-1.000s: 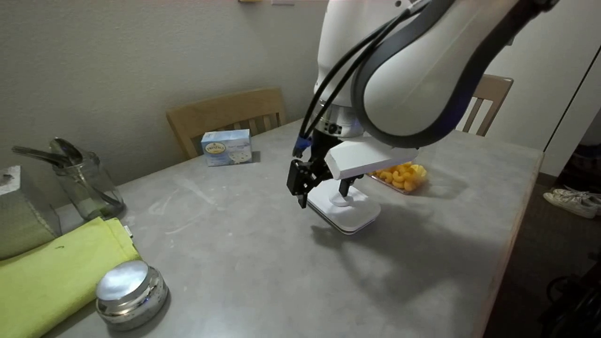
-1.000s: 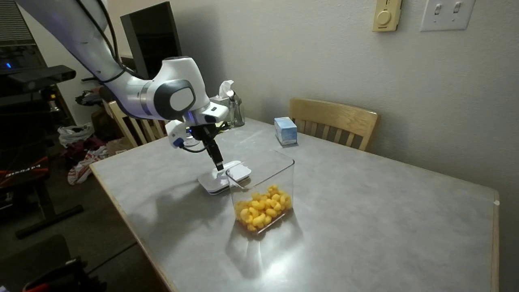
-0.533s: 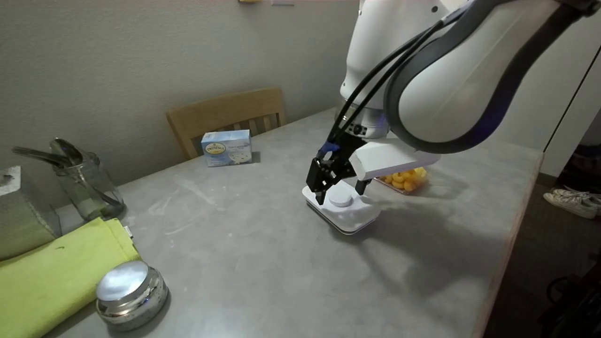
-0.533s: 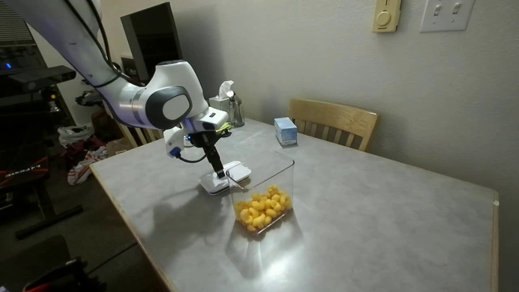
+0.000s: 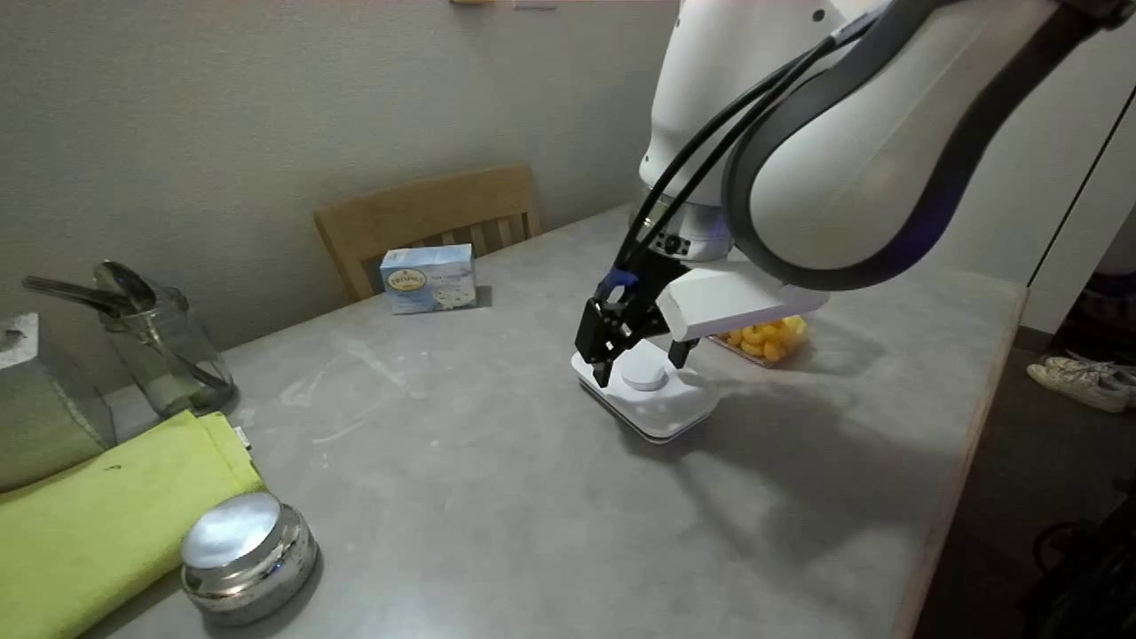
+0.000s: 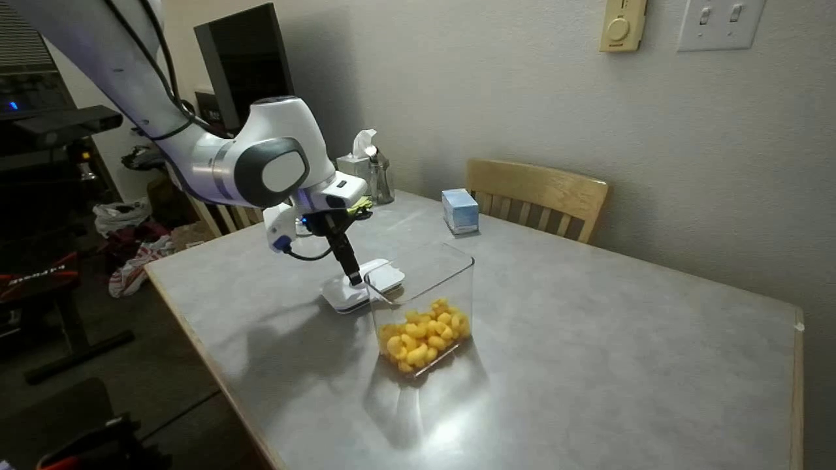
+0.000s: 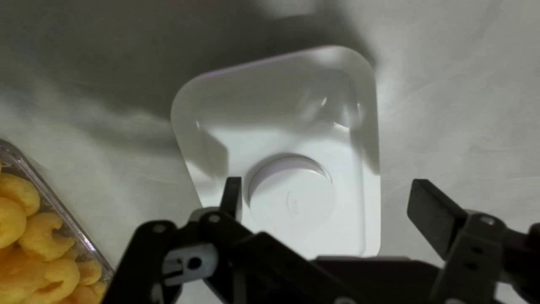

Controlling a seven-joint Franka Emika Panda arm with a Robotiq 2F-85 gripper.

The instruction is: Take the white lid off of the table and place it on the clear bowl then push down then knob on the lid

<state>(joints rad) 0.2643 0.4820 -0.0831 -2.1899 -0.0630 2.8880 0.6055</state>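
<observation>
The white lid (image 5: pixel 679 410) lies flat on the light grey table (image 5: pixel 444 497); it also shows in an exterior view (image 6: pixel 339 296) and the wrist view (image 7: pixel 270 135). Its round knob (image 7: pixel 295 202) faces up, also in an exterior view (image 5: pixel 643 380). My gripper (image 7: pixel 331 202) is open and empty above the lid, in both exterior views (image 5: pixel 641 362) (image 6: pixel 354 281). In the wrist view the knob appears between the fingers, close beside the left finger; the right finger appears past the lid's edge. The clear bowl (image 6: pixel 457 287) with orange-yellow pieces stands beside the lid, its edge (image 7: pixel 63 214) at lower left.
A blue-white box (image 5: pixel 430 280) stands toward the wall. A shiny metal container (image 5: pixel 248 568), a yellow cloth (image 5: pixel 115 524), a glass jar with utensils (image 5: pixel 173 355) and a tissue box (image 5: pixel 40 399) are at the far left in an exterior view. A chair (image 6: pixel 535 192) stands behind the table.
Over the last second my open gripper has moved right toward the clear bowl's side, so the knob now shows between the fingers. The lid has not moved. The last half second shows almost no motion.
</observation>
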